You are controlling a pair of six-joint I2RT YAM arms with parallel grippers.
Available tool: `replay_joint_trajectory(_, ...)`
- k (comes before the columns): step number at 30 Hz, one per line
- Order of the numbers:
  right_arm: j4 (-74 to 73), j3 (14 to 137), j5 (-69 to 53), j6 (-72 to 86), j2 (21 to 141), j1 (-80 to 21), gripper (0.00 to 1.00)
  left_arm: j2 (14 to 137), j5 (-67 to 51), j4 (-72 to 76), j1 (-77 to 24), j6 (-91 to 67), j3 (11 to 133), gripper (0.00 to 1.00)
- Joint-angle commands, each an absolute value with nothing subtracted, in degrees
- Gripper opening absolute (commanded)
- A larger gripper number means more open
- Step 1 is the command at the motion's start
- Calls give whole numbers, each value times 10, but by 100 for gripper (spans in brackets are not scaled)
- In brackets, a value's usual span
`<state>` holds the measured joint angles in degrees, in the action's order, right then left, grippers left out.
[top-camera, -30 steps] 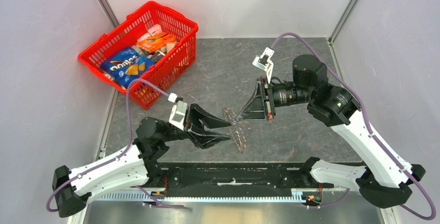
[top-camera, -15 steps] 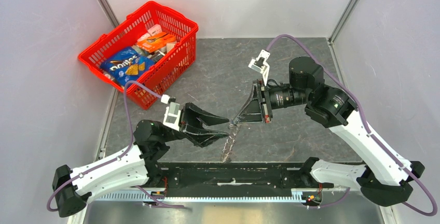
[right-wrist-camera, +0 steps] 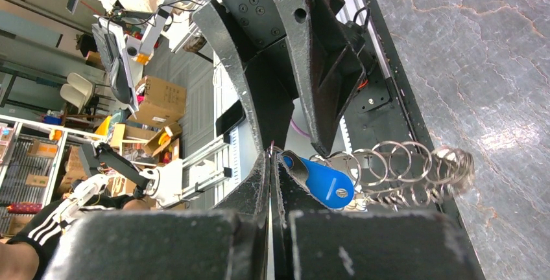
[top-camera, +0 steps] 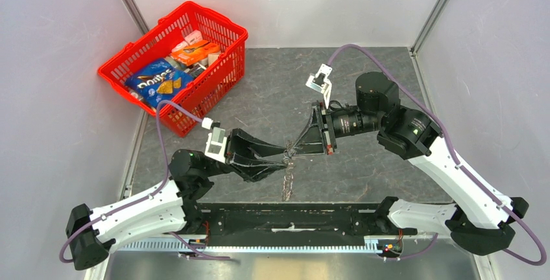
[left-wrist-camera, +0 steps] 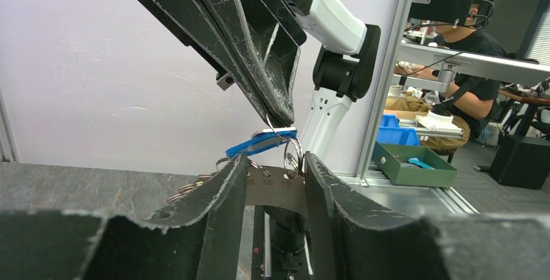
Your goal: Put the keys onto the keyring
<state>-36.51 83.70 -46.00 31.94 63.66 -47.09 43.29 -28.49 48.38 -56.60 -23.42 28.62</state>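
The keyring is a dark plate (left-wrist-camera: 275,186) with numbered holes, and the silvery rings (right-wrist-camera: 395,163) fan round it like a row of loops. My left gripper (left-wrist-camera: 272,163) spans the plate, both fingers not yet touching its edges. From above the bundle (top-camera: 285,177) hangs edge-on under the two meeting gripper tips. My right gripper (right-wrist-camera: 271,153) is shut, pinching a thin wire ring at its tip. The blue-headed key (right-wrist-camera: 321,179) hangs on that ring right beside the finger. In the left wrist view, the right gripper (left-wrist-camera: 280,119) comes down from above, with the blue key (left-wrist-camera: 259,142) just over the plate.
A red shopping basket (top-camera: 214,82) with snack packs stands at the back left of the grey table (top-camera: 272,79). Metal frame posts rise at the back corners. The black base rail (top-camera: 292,218) runs along the near edge.
The right arm has moved slightly left, its tip still by the left gripper's tips. The ring bundle has swung a little, and the left jaws have narrowed a little.
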Motion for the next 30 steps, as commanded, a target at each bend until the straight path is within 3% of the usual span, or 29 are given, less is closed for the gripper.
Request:
replay_joint_trajectory(1,-329,849,-456,323,633,-475,0,436,-289,508,-566,-214,289,41)
replay_joint_trajectory(10,-333,856,-451,323,630,-478,0,424,-300,471,-566,-211,298,2)
replay_joint_trajectory(30,-377,821,-347,348,648,-494,0,395,-260,165,-566,-135,421,2)
